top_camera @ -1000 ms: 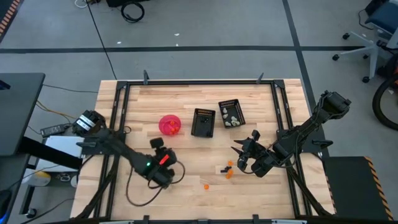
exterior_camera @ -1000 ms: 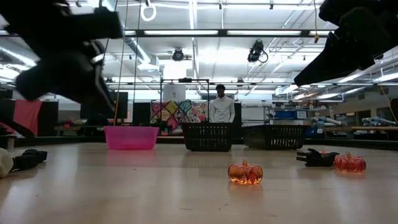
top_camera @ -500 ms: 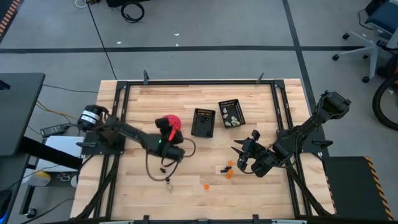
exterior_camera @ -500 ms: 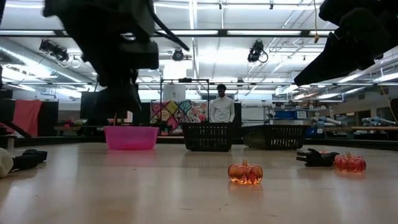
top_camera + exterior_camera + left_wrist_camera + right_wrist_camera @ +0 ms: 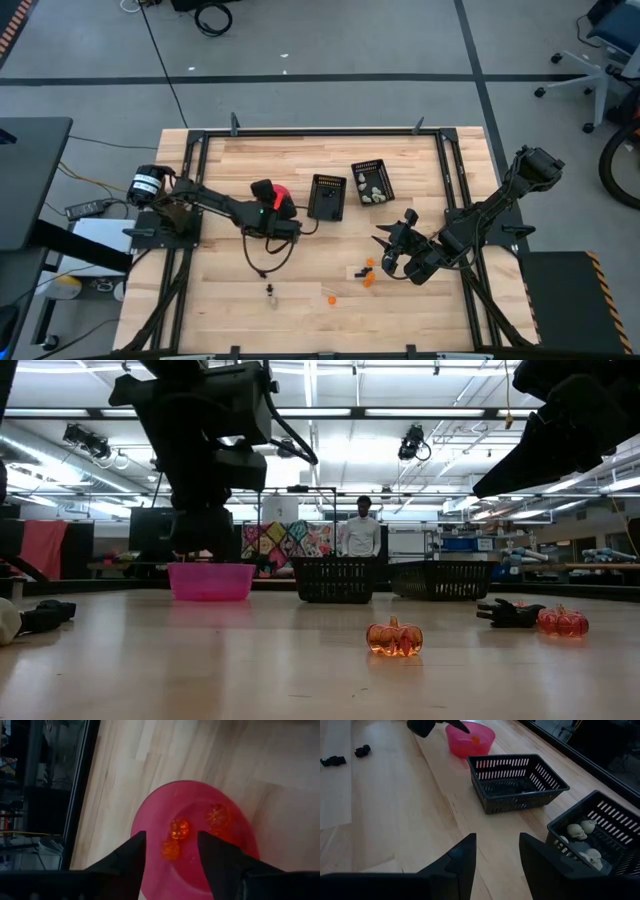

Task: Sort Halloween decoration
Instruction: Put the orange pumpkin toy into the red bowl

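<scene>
- Left gripper (image 5: 170, 851) hangs over the pink bowl (image 5: 235, 815), fingers spread, empty; orange pumpkins (image 5: 179, 828) inside.
- Right gripper (image 5: 497, 851) spread, empty.
- No legible writing.

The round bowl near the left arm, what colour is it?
Pink bowl; the left wrist view shows it best.

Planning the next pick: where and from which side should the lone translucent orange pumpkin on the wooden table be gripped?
Grip the translucent orange pumpkin across its round ribbed body, coming straight down from above. It sits upright and alone on the wooden table, stem up, with bare wood all around, so fingers can probably drop either side; the stem looks too small to hold.
</scene>
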